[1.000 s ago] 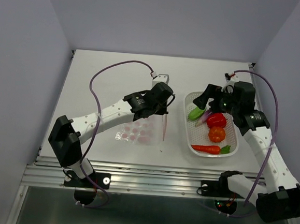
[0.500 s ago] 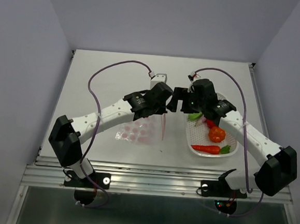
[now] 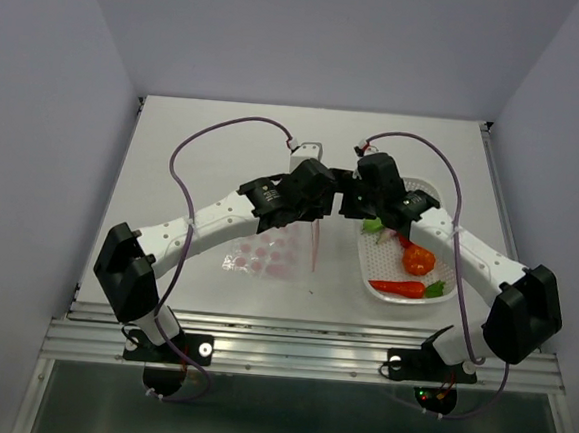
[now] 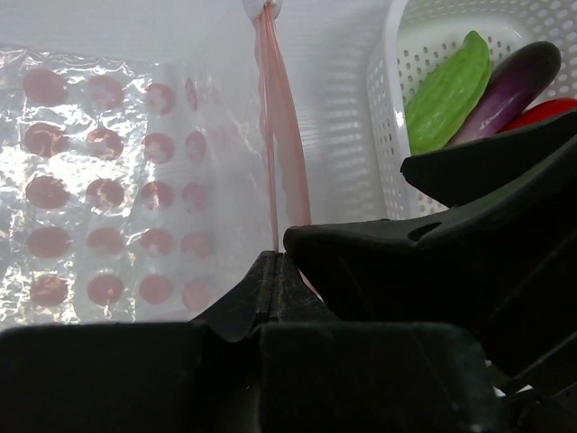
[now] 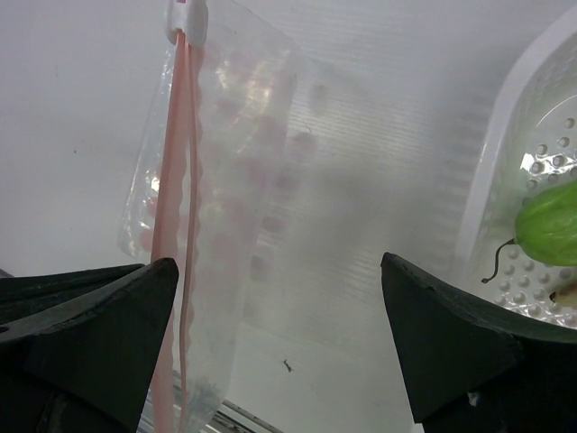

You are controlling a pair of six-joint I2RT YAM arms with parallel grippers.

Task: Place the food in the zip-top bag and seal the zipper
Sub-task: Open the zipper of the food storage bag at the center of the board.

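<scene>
The right gripper [image 3: 348,198] has swung from the white basket [image 3: 366,268] to frame centre — fingers spread, empty — facing the zip-top bag [image 3: 261,259], whose zipper [image 4: 281,153] the left gripper [image 4: 273,266] clamps. The food [image 3: 419,259] remains in the basket, centre-right — opening the mouth likely comes first.

A robotics lab test cell: blank pale walls [image 3: 314,38] enclose the white table [image 3: 204,150] under the jaws, aluminium rail [image 3: 299,356] behind them
</scene>
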